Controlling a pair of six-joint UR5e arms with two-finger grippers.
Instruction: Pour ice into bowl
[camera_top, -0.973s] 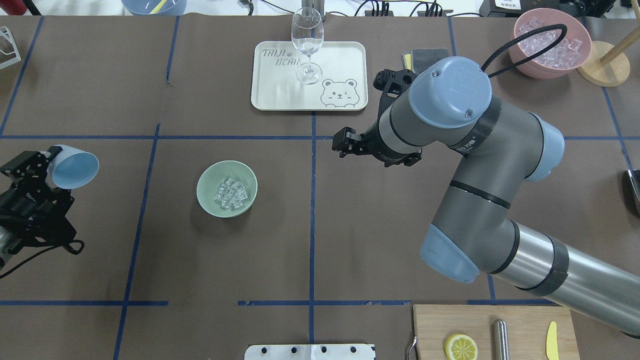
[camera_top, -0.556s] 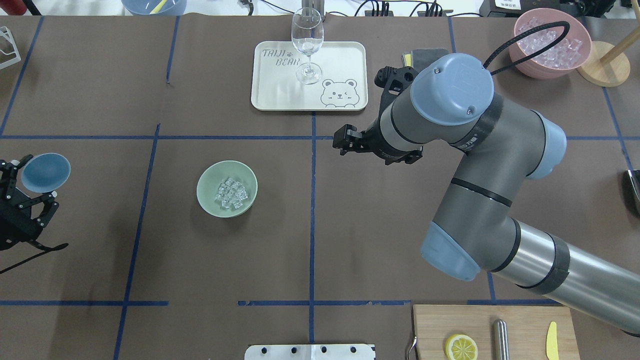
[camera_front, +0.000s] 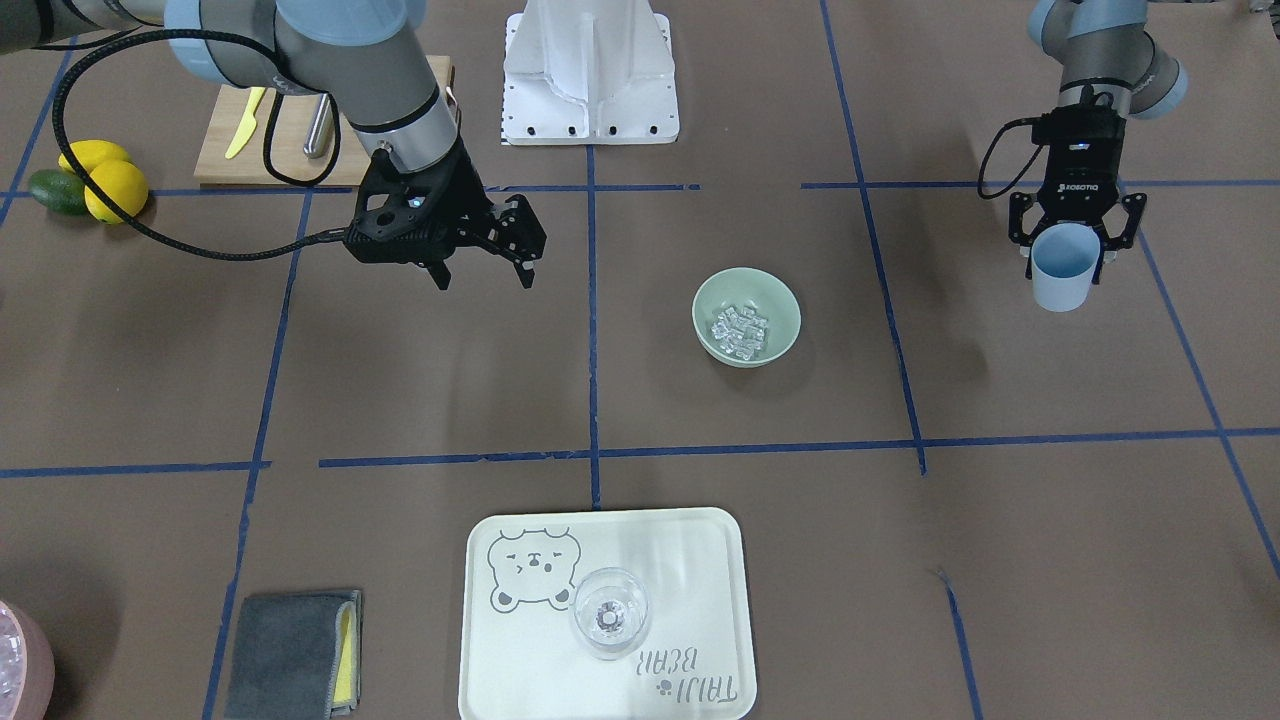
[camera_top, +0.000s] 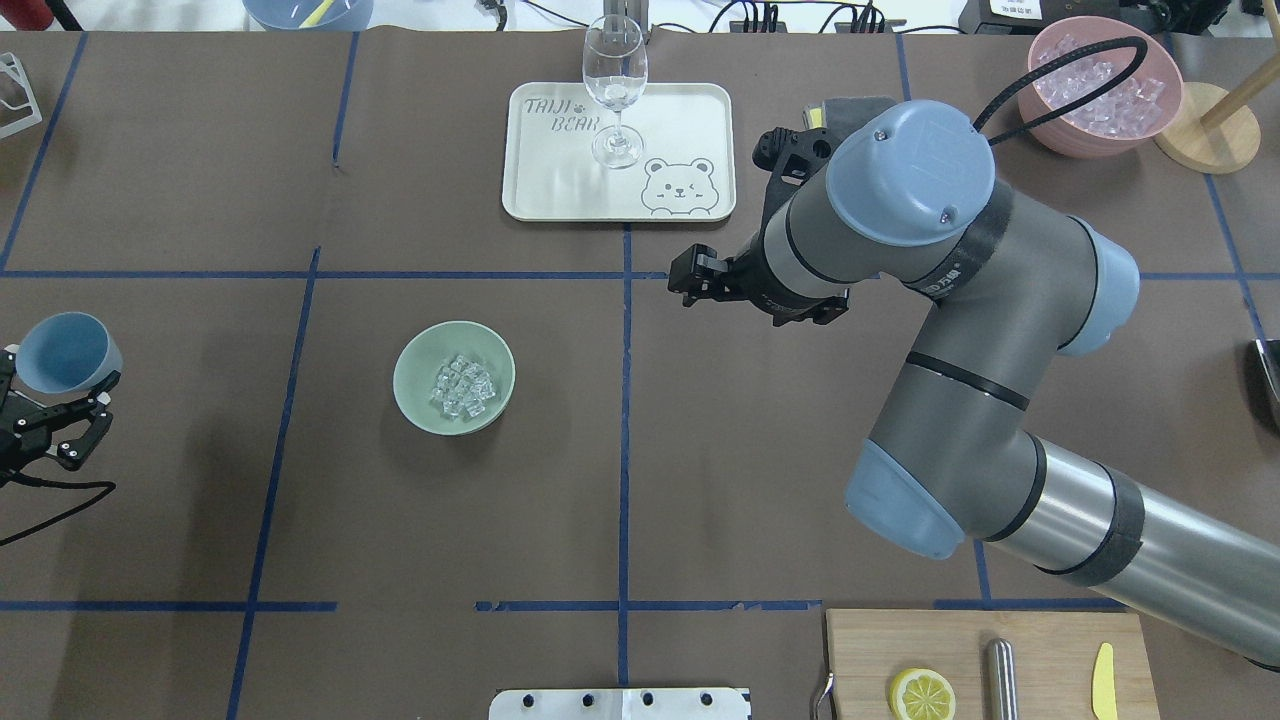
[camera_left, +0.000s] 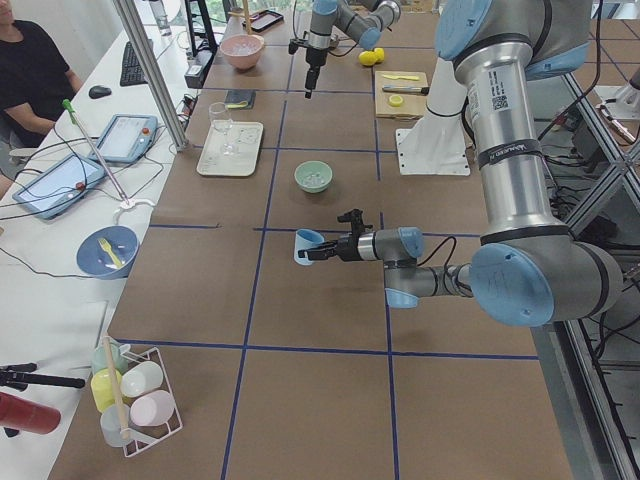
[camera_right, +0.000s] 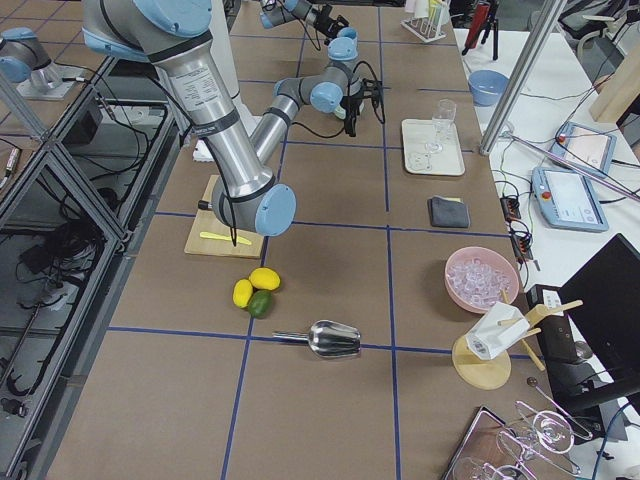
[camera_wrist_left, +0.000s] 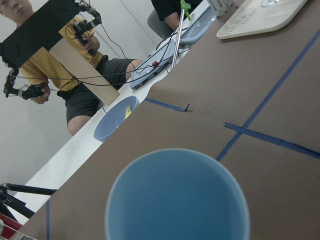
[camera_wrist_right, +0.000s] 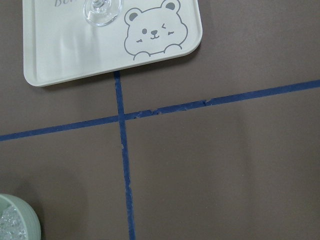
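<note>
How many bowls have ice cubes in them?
2. The green bowl sits out in the middle, on the robot's left side. The pink bowl is at the far right corner, beside a wooden stand. No others show.

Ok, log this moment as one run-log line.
ice: in bowl | left gripper: shut on blue cup, upright, empty | right gripper: open, empty | pour: done

One camera looks down on the desk (camera_top: 200, 150) from behind the robot (camera_top: 950, 330), another from across; both show the bowl (camera_top: 408, 380) and tray (camera_top: 560, 190). Two watch from the ends.
</note>
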